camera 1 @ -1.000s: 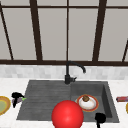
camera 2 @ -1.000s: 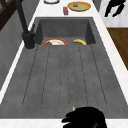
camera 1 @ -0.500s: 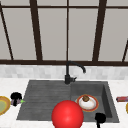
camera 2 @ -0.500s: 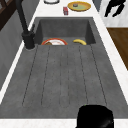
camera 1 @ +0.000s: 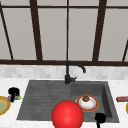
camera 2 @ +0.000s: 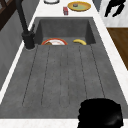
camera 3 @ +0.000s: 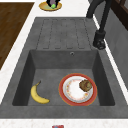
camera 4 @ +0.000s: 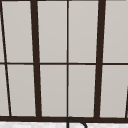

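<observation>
No text, label, brand, number or sign can be read anywhere. The small red packet (camera 1: 122, 99) on the white stone counter (camera 1: 117, 85), well to the right of the right robot hand (camera 1: 100, 117), has no legible print.

left hand (camera 2: 101, 115): in the left side view now a rounder, taller dark mass at the bottom edge | its thin forward-reaching part has gone | sits slightly further right
</observation>
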Motion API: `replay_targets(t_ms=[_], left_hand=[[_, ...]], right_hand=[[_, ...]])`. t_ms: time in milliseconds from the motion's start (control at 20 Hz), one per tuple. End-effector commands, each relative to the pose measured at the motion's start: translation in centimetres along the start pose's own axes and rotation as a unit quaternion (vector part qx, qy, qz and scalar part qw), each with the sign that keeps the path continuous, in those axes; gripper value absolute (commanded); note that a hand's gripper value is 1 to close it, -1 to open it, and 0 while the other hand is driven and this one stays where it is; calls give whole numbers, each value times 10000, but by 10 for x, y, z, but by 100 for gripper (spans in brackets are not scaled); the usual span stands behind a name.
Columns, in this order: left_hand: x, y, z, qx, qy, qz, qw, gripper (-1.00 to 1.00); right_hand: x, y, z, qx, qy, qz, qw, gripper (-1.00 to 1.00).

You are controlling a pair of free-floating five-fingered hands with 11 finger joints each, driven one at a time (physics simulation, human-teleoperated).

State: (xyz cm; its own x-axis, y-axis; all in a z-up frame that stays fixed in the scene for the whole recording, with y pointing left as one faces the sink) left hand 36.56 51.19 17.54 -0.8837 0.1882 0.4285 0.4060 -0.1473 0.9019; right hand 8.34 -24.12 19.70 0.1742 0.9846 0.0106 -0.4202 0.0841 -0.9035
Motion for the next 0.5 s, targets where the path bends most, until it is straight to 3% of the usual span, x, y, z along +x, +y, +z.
replay_targets(t_ms=[0,100,200,450], left_hand=[[19,25,12,68,54,4,10000,100],[27,30,34,169,20,142,9998,100],[33,33,47,147,-72,104,9998,100],[39,25,83,119,-34,48,9999,100]], right_hand=[[0,0,0,0,0,0,10000,0],[0,0,0,0,0,0,10000,0],[0,0,0,0,0,0,10000,0],[0,0,0,0,0,0,10000,0]])
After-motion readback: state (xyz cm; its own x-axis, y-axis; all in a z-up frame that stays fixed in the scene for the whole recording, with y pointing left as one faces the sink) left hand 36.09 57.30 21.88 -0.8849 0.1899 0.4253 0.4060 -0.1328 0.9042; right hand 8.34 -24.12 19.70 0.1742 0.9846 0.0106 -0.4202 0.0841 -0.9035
